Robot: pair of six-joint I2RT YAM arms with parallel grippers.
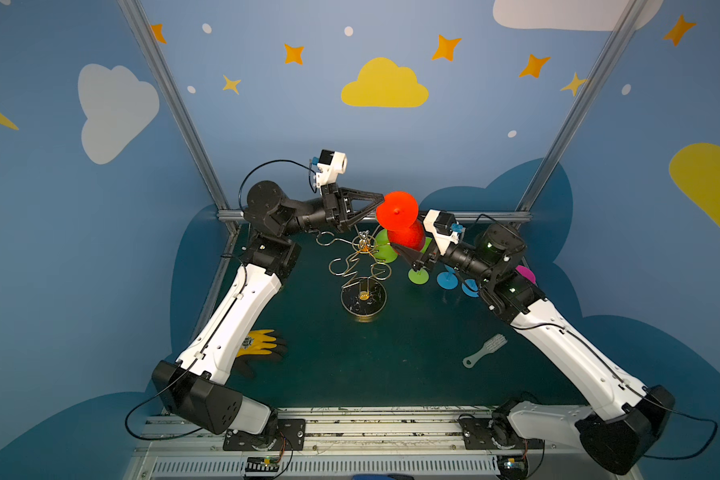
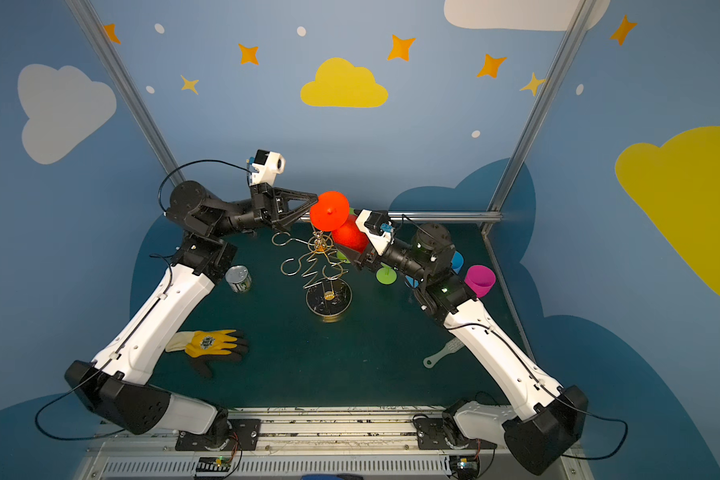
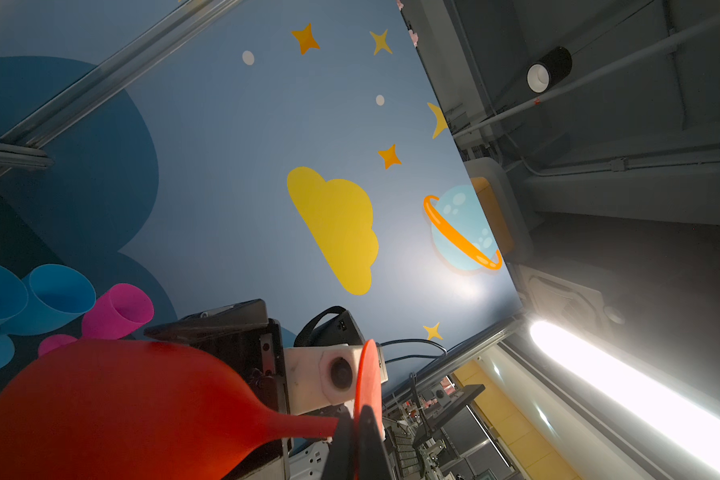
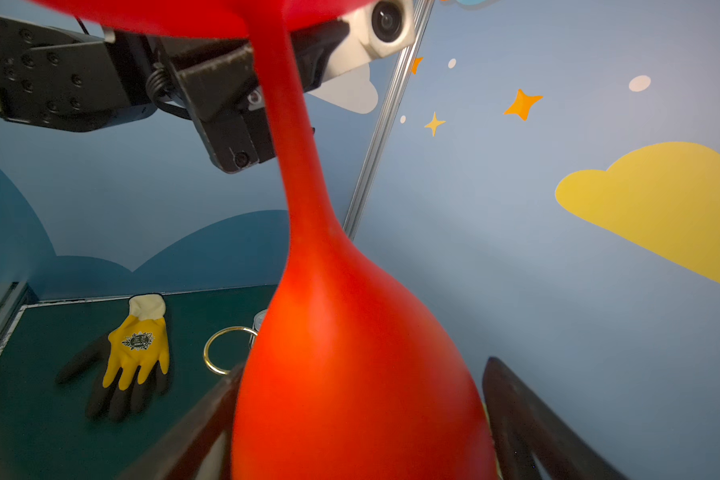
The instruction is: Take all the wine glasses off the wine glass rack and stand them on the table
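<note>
At the left edge of the dark green table [image 1: 350, 374] a yellow and black glove [image 2: 213, 343] lies flat, its cuff close to the left arm's white forearm. A small tin can [image 2: 238, 279] stands farther back, just beside that arm.

The left gripper [image 1: 378, 204] reaches in at height from the left. Its jaws are pressed together on the stem of the red wine glass [image 1: 398, 212], right under the foot. The left wrist view shows the dark fingers [image 3: 346, 449] pinching the thin stem.

The glass hangs upside down and tilted, foot up. It is above and just right of the top of the wine glass rack [image 1: 362, 270], and its stem sits in none of the gold loops that show. In the right wrist view one loop [image 4: 225, 351] lies just beside the bowl; whether they touch cannot be told.

The right gripper [image 4: 362, 365] comes in from the right with its jaws spread wide, one on either side of the bowl. One finger [image 4: 516, 415] stands a little clear of the red wall. The other is close against it, contact unclear.

The back rail [image 1: 495, 216] runs just behind the glass. Green glasses [image 1: 418, 275], blue glasses [image 1: 447, 280] and a pink glass [image 2: 479, 280] crowd the back right, under and beside the right arm.

Bare mat lies in front of the rack's round base, between the glove and a grey brush [image 1: 485, 351] near the right arm.
</note>
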